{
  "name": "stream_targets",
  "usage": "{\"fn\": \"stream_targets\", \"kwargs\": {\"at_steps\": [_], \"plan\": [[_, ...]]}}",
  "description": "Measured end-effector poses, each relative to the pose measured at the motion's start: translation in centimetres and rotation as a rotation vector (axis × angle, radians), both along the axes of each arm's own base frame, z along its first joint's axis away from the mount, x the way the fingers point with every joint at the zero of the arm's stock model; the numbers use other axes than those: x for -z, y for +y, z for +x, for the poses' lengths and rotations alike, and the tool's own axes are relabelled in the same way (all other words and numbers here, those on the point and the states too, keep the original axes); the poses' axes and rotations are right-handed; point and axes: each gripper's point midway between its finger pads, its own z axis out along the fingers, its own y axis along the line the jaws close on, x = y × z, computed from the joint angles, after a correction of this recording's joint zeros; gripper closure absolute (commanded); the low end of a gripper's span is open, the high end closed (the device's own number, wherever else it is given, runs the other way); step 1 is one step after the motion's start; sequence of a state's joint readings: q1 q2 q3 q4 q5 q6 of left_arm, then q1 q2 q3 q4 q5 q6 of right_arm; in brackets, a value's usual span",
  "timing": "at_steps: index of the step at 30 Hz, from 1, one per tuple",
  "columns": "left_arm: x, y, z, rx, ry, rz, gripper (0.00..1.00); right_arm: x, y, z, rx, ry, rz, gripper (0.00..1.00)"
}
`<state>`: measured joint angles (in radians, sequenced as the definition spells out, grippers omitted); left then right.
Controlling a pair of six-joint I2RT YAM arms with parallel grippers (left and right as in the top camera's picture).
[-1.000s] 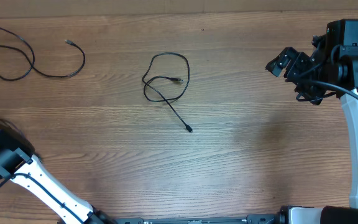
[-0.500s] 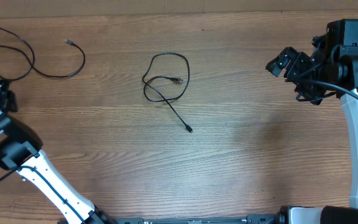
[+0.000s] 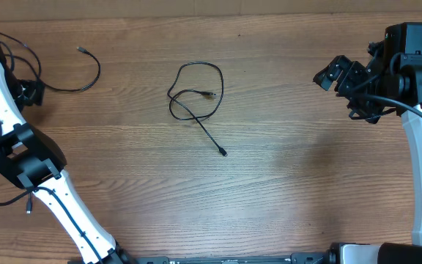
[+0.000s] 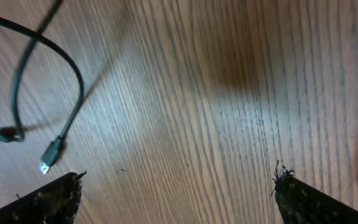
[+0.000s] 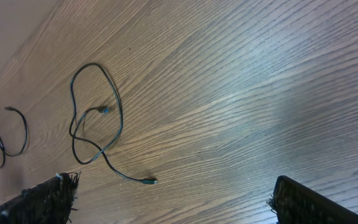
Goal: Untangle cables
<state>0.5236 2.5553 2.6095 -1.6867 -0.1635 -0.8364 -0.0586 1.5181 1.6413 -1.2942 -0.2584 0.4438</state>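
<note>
- We see three cables on the wood counter (image 3: 284, 169), well apart from each other
- The middle cable (image 3: 196, 95) lies in a loose loop that crosses itself; one metallic tip rests inside the loop, and a straight tail runs out from the crossing to the other tip
- From the right wrist, this cable (image 5: 95, 118) shows whole, up and to the left of the fingers
- The left cable (image 3: 86, 77) curves through the far left corner, one tip lying free and part of its run hidden behind the left arm
- The left gripper (image 3: 29, 93) sits at the left edge beside that cable; from its wrist we see its fingers spread wide over bare wood, gripping nothing
- A third cable, at the near left, bends down to a small plug (image 4: 51, 151) just beyond one finger
- The right gripper (image 3: 335, 75) hangs at the right side, well apart from all three cables, its fingers likewise wide apart and empty
</note>
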Motion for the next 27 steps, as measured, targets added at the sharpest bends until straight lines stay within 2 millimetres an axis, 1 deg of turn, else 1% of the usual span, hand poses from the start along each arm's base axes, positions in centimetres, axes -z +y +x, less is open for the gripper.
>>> {"fn": "stream_targets", "kwargs": {"at_steps": [1, 3, 5, 7, 8, 12, 13, 15, 16, 18, 21, 23, 25, 27], "plan": [[-0.1, -0.2, 0.1, 0.003, -0.002, 0.002, 0.0, 0.0, 0.0, 0.0, 0.0, 0.0, 0.001, 0.0], [-0.4, -1.3, 0.9, 0.028, -0.007, 0.007, 0.0, 0.0, 0.0, 0.0, 0.0, 0.0, 0.0, 0.0], [-0.4, -3.3, 2.0, 0.061, -0.011, 0.009, 0.0, 0.0, 0.0, 0.0, 0.0, 0.0, 0.0, 0.0], [-0.5, -6.9, 3.8, 0.141, -0.008, 0.02, 0.0, 0.0, 0.0, 0.0, 0.0, 0.0, 0.0, 0.0], [-0.5, -8.2, 4.4, 0.168, -0.007, 0.026, 0.0, 0.0, 0.0, 0.0, 0.0, 0.0, 0.0, 0.0], [-1.2, -15.2, 6.8, 0.338, 0.015, 0.148, 0.0, 0.0, 0.0, 0.0, 0.0, 0.0, 0.001, 0.0], [-1.6, -16.6, 7.1, 0.379, 0.016, 0.181, 0.01, 0.0, 0.0, 0.0, 0.0, 0.0, 0.0, 0.0], [-2.8, -17.9, 7.5, 0.418, 0.001, 0.232, 0.0, 0.0, 0.0, 0.0, 0.0, 0.0, 0.0, 0.0], [-3.7, -18.0, 7.5, 0.421, -0.013, 0.259, 0.0, 0.0, 0.0, 0.0, 0.0, 0.0, 0.0, 0.0], [-5.6, -17.4, 7.4, 0.407, -0.04, 0.306, 0.0, 0.0, 0.0, 0.0, 0.0, 0.0, 0.0, 0.0], [-9.4, -15.9, 6.8, 0.369, -0.106, 0.367, 0.0, 0.0, 0.0, 0.0, -0.001, 0.0, 0.001, 0.0], [-11.3, -15.3, 6.3, 0.351, -0.139, 0.388, 0.01, 0.0, 0.0, 0.0, 0.0, 0.0, 0.001, 0.0], [-12.3, -14.9, 6.0, 0.351, -0.156, 0.393, 0.0, 0.0, 0.0, 0.0, 0.0, 0.0, 0.0, 0.0], [-12.4, -14.5, 5.9, 0.39, -0.143, 0.385, 0.0, 0.0, 0.0, 0.0, -0.001, 0.0, 0.0, 0.0]]}}
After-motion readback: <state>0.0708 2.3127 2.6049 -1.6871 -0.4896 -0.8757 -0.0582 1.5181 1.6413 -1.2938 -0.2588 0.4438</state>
